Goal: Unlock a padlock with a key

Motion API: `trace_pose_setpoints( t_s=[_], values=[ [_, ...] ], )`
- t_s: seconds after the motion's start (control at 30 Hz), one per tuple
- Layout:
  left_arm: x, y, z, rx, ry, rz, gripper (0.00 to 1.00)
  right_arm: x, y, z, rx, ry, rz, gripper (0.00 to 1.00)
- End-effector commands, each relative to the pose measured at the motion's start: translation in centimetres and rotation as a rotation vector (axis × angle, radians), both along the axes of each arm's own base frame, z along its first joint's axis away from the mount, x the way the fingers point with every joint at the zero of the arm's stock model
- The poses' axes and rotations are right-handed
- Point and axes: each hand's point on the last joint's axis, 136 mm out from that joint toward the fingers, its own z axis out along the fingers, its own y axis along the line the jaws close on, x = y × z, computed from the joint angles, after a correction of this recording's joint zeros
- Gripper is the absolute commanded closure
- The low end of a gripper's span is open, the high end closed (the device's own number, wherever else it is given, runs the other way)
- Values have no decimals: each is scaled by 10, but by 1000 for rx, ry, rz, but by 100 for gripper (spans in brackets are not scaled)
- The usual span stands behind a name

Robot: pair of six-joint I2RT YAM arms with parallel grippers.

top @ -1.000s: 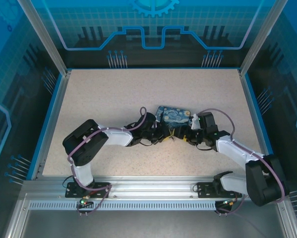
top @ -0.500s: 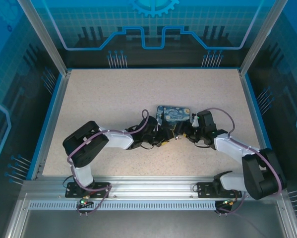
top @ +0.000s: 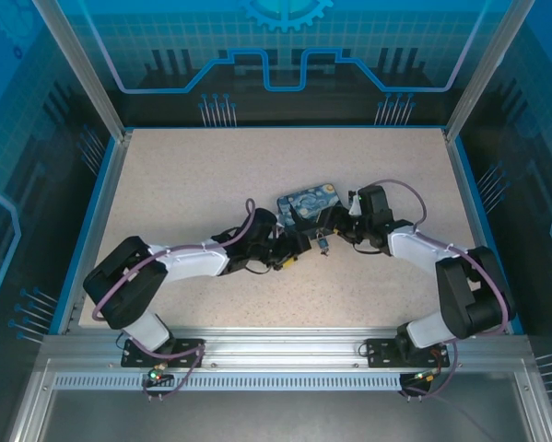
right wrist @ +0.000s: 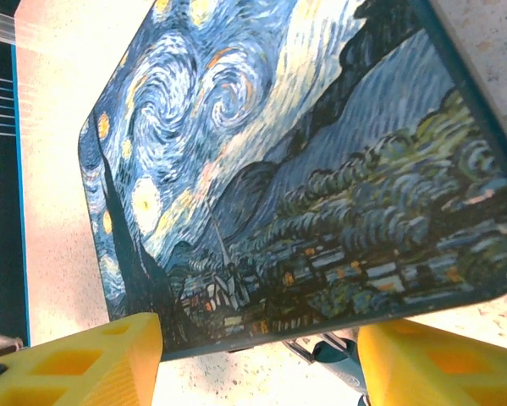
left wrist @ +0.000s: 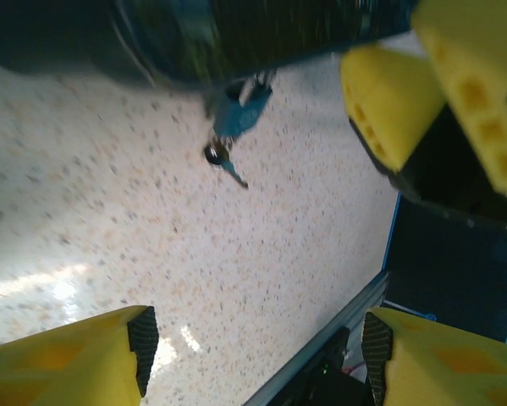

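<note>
Starry Night box [top: 305, 203] has swung; left gripper [left wrist: 257, 331] has opened, right gripper [right wrist: 257, 345] apart too, both empty. Padlock [left wrist: 240, 114] w/ key [left wrist: 223, 165], prob. inserted, just beside box: light, stiff, slippery, so pinch body sides.

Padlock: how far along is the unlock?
Done: the key appears set at the base of the padlock, both lying on the table. In hand: nothing; the left end effector and right end effector stand open. Left: whether it has sprung open is too blurred to judge, so unlocking is unconfirmed.
</note>
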Motion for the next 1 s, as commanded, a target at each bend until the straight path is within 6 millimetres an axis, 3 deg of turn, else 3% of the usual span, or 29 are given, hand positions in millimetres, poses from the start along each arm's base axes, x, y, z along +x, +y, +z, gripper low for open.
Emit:
trace_pose_setpoints(
  t_s=[0.0, 0.2, 0.43, 0.97],
  values=[
    [20, 11, 20, 22, -49, 1, 33, -17, -3, 1, -34, -38, 61, 38],
    [61, 24, 35, 34, -81, 22, 32, -36, -11, -22, -106, -42, 113, 46],
    [96, 27, 46, 16, -90, 20, 32, -37, -6, -41, -194, -53, 218, 48],
    [107, 29, 45, -5, -61, 23, 31, -32, 11, -65, -269, -62, 344, 49]
  ],
)
